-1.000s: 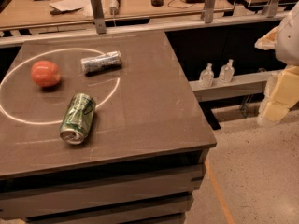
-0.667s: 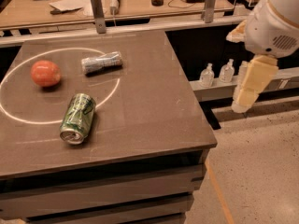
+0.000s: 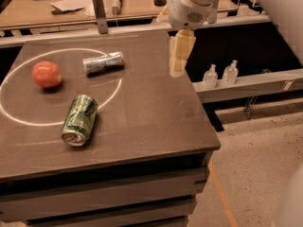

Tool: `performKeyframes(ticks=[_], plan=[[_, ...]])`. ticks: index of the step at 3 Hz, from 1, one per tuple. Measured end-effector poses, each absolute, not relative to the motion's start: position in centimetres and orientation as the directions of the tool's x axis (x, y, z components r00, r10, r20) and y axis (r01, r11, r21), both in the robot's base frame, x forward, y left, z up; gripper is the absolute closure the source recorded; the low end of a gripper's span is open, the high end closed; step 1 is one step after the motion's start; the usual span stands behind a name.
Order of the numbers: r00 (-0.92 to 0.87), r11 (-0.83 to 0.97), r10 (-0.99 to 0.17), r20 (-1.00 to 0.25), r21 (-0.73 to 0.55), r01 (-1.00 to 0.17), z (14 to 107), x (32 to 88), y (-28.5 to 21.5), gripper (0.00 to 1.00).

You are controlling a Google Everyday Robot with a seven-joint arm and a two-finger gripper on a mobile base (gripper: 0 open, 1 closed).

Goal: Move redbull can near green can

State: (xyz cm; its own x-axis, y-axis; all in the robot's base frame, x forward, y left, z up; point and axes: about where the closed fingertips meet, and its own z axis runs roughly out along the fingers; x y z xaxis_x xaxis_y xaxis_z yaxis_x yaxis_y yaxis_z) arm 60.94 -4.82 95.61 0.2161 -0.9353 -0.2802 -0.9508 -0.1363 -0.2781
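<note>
Dark tabletop (image 3: 156, 112) with a white painted circle (image 3: 113, 90): the redbull can (image 3: 103, 62) lies on its side at the back and the green can (image 3: 79, 120) lies nearer the front, apart. The end effector (image 3: 181, 56) hangs above the tabletop's right edge; it is open. Speckled floor (image 3: 255, 164) to the right.

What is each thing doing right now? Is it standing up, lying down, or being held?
redbull can: lying on its side on the table, not held.
green can: lying on its side, apart from the redbull can.
red fruit: resting on the table, left of the redbull can.
two small bottles: standing upright on the ledge.
pincer: hanging above the table's right side, touching neither can.
</note>
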Motion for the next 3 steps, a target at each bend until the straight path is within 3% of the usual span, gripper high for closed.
performKeyframes(ticks=[3], plan=[[0.295,-0.204,-0.880,-0.372,-0.265,-0.942,91.1,70.4,8.8,0.00]])
